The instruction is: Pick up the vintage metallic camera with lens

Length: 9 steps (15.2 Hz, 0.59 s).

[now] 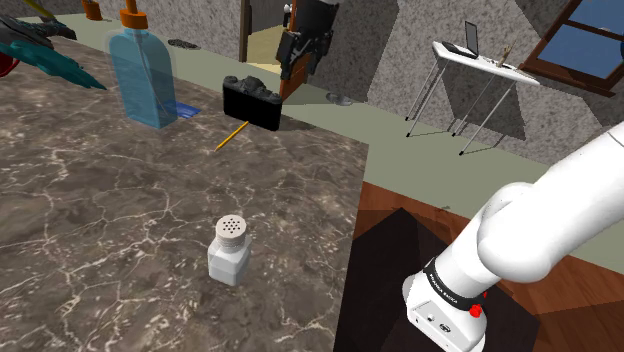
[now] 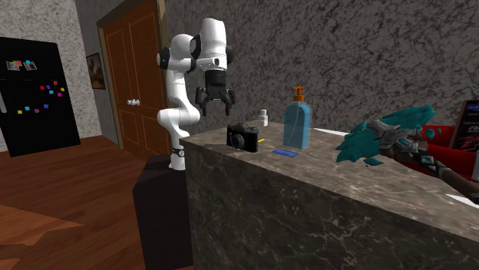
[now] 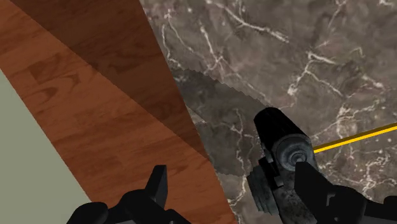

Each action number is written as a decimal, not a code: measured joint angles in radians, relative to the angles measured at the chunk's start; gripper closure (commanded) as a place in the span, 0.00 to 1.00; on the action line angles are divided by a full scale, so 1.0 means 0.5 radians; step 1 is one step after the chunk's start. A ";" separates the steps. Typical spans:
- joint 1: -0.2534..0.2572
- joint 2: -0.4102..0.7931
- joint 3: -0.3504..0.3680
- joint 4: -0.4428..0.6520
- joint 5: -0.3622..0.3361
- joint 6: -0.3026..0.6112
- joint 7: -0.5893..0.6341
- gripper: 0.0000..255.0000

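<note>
The black camera with a round lens stands on the dark marble counter close to its far edge. It is also in the second exterior view at the counter's near corner. My gripper hangs in the air above and slightly beyond it, fingers apart and holding nothing. In the wrist view the camera lies below, close to one black finger, while the gripper is centred over the counter's edge.
A yellow pencil lies beside the camera. A tall blue bottle and a flat blue card stand close by. A white shaker sits mid-counter. A teal spiky object lies at the shoulder view's left. Wood floor lies beyond the edge.
</note>
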<state>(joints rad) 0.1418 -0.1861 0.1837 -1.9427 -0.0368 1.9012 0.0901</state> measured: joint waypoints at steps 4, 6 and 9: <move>0.061 0.237 0.093 0.203 -0.123 0.011 0.008 0.00; 0.106 0.373 0.147 0.346 -0.198 -0.014 0.033 0.00; 0.121 0.438 0.162 0.327 -0.238 0.062 0.042 0.00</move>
<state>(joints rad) 0.2022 0.0330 0.2645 -1.7793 -0.1558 1.9320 0.1112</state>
